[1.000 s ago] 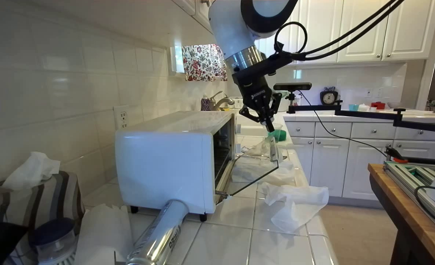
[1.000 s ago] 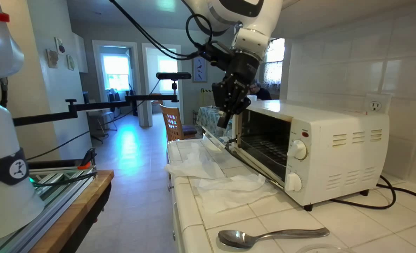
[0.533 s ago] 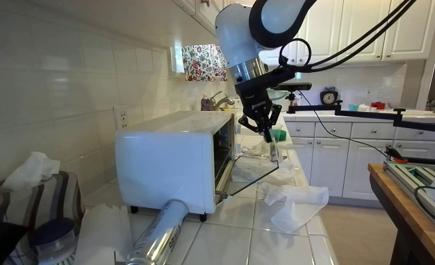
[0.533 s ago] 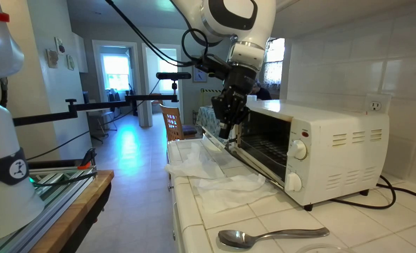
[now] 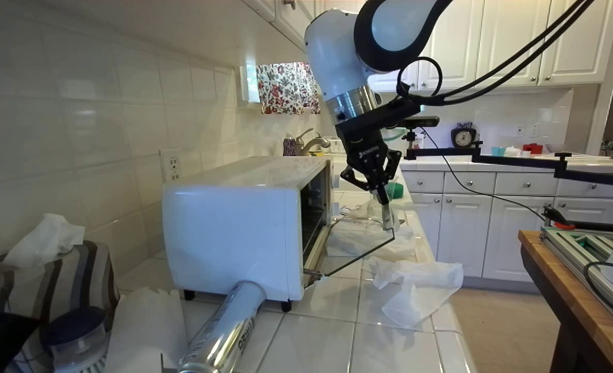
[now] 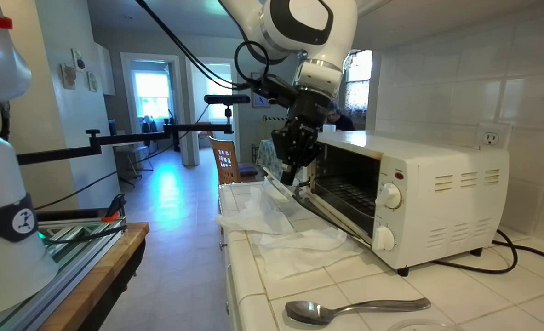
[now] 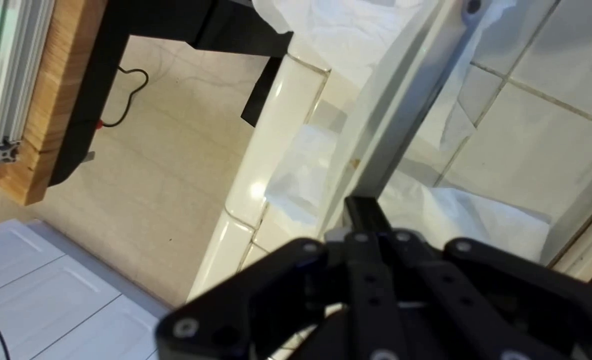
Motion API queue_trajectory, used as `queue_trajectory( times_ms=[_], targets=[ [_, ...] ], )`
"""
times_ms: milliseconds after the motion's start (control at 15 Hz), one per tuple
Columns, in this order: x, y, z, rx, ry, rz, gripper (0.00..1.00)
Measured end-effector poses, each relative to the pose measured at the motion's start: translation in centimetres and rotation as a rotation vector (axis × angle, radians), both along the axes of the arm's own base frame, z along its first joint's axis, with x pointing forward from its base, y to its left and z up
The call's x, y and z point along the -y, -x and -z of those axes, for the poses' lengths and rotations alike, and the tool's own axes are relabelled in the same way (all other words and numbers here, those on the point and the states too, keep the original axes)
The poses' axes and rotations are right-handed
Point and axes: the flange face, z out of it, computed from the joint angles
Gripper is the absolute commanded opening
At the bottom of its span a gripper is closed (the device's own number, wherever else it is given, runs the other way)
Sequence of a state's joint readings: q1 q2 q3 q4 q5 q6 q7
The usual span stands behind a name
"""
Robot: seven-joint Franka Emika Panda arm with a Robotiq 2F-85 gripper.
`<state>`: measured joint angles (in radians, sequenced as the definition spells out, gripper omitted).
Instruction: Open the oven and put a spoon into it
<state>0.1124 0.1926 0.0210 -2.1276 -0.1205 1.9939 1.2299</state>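
The white toaster oven (image 5: pixel 233 233) stands on the tiled counter, its dark interior (image 6: pixel 350 174) and rack visible. Its door (image 5: pixel 387 217) is tilted outward and down, with the free edge still above the counter. My gripper (image 5: pixel 383 198) points down with its fingers pressed together, and nothing shows between them. In the wrist view the fingertips (image 7: pixel 363 207) are at the door's edge strip (image 7: pixel 401 110) and appear to touch it. A metal spoon (image 6: pixel 308 312) lies on the counter in front of the oven's knob end, well away from the gripper.
Crumpled white paper (image 5: pixel 415 295) lies on the counter before the oven. A shiny foil roll (image 5: pixel 228 331) leans by the oven's side, near a striped tissue box (image 5: pixel 88 280). A black camera arm (image 6: pixel 138 138) reaches across. The counter's front edge (image 6: pixel 253 285) drops to the floor.
My gripper, fingers together throughout, has come down from above the door to its free edge. The door's edge now sits very slightly lower. Oven body and spoon have stayed put.
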Motion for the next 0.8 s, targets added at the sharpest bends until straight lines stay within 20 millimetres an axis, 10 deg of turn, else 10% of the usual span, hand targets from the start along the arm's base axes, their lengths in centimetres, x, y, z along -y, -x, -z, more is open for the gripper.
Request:
queue_trajectory(
  times_ms=[800],
  targets=[
    [-0.1, 1.9, 2.5, -0.134, 0.025, -0.002, 0.0]
  ],
)
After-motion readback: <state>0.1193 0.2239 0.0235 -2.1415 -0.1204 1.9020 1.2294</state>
